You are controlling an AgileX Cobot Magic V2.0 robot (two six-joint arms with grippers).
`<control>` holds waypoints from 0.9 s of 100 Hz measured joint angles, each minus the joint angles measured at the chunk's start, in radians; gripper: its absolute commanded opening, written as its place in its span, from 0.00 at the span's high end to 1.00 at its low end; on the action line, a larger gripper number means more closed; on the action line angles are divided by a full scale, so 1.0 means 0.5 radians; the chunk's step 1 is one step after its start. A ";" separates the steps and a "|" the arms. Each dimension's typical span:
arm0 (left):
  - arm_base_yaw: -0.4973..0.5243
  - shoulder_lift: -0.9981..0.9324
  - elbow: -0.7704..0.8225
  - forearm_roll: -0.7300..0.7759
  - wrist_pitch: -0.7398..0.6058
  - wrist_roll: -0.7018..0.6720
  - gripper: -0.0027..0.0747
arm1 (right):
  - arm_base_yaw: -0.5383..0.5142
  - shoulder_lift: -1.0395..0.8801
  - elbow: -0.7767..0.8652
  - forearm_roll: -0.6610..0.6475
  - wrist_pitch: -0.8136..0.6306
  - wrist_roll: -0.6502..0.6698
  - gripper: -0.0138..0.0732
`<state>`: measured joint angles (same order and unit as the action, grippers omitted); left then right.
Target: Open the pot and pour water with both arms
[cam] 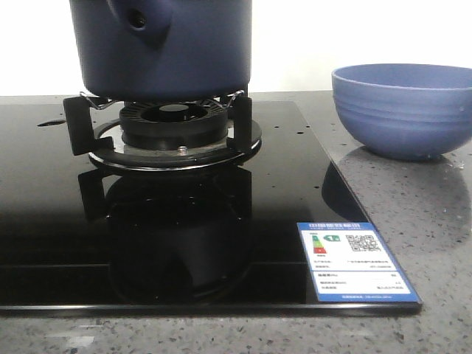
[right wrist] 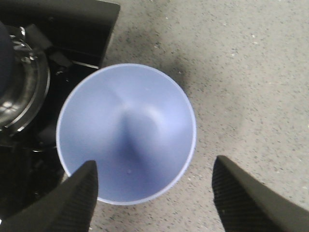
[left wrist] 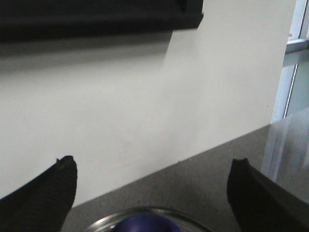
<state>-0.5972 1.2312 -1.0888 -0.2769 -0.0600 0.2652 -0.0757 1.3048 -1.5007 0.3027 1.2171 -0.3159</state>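
The dark navy pot stands on the black burner stand, its side stub with a round hole turned toward the camera. Neither gripper shows in the front view. In the left wrist view my left gripper is open above the pot's top, where a steel-rimmed lid and a blue knob show between the fingers. My right gripper is open over the periwinkle bowl, holding nothing. The burner's steel ring shows beside the bowl.
The bowl sits on the speckled grey counter to the right of the black glass hob. A blue-and-white energy label is stuck on the hob's front right corner. A white wall rises behind the counter.
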 measured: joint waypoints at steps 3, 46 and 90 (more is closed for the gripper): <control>0.012 -0.045 0.000 0.004 0.000 0.000 0.25 | 0.000 0.000 0.000 0.022 -0.010 -0.004 0.33; 0.564 -0.560 0.038 0.020 0.441 0.000 0.99 | 0.000 -0.251 0.113 0.729 -0.584 -0.424 0.91; 0.778 -1.546 1.184 -0.048 0.011 0.000 0.99 | 0.000 -1.356 1.693 1.468 -1.655 -1.502 0.91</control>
<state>-0.2084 0.4584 -0.4966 -0.3008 -0.0545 0.2652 -0.0757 0.6269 -0.6540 1.0368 0.3895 -1.0671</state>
